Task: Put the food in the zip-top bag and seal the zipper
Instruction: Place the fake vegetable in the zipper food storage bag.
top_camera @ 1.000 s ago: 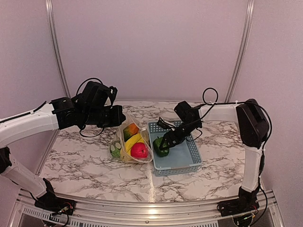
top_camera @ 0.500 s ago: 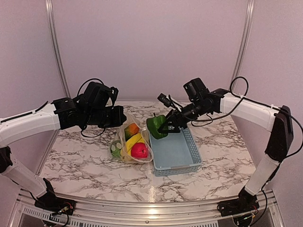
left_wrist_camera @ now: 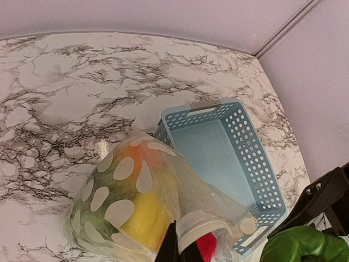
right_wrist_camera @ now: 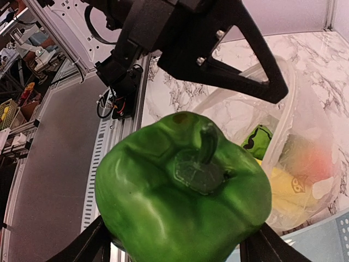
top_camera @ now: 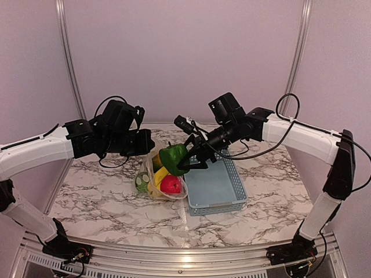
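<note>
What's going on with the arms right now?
The right gripper holds the green pepper in the air just over the open mouth of the zip-top bag. The left gripper pinches the bag's edge, propping it open. A red apple and banana already lie inside; the blue basket sits beside it.

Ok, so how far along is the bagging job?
Done: the banana, apple and other pieces sit inside the bag. In hand: the left gripper pinches the bag's rim while the right gripper holds the green pepper above its mouth. Left: drop the pepper in, then press the zipper shut.
</note>
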You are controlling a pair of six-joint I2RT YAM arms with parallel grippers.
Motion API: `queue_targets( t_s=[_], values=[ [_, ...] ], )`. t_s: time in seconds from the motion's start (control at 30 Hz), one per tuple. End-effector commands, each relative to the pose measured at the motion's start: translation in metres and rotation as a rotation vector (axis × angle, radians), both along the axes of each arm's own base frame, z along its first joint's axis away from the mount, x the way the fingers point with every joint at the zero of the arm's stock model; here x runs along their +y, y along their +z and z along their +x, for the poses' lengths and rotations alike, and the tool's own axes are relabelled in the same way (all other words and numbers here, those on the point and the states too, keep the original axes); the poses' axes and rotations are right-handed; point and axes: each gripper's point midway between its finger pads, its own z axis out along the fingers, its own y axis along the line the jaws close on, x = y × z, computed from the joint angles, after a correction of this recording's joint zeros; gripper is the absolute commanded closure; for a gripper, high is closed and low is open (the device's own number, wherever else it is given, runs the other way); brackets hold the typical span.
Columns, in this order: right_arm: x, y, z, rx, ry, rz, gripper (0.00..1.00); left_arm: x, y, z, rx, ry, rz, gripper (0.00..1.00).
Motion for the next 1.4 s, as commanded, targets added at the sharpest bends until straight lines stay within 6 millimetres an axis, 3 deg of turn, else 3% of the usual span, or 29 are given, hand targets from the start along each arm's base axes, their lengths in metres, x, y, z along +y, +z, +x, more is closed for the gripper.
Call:
queue_targets(
  t_s=[0.0, 0.2, 0.37, 0.7, 0.93, 1.13, 1.37],
  values=[
    [0.017, 0.011, 0.0, 0.013, 0.007, 0.043, 0.37, 0.003, 0.001, 0.002, 0.002, 0.006, 0.0, 1.0],
    [0.03, -0.013, 0.002, 0.057, -0.028, -0.02, 0.37, 0.004, 0.005, 0.004, -0.005, 0.011, -0.004, 1.0],
    [0.033, -0.038, 0.027, 0.068, -0.168, -0.114, 0.36, 0.005, 0.01, 0.001, -0.01, 0.015, -0.033, 1.0],
    [0.056, -0.04, 0.061, 0.1, -0.28, -0.129, 0.35, -0.008, 0.008, -0.002, 0.002, -0.032, -0.094, 1.0],
    [0.069, -0.044, 0.066, 0.125, -0.278, -0.14, 0.17, -0.007, 0.006, -0.003, 0.01, -0.023, -0.108, 1.0],
    [0.062, -0.021, 0.052, 0.068, -0.207, -0.09, 0.02, 0.006, 0.001, -0.001, -0.004, 0.014, -0.079, 1.0],
    [0.032, 0.037, 0.039, 0.009, -0.114, 0.01, 0.01, 0.009, 0.0, 0.002, -0.015, -0.011, -0.058, 1.0]
  ],
)
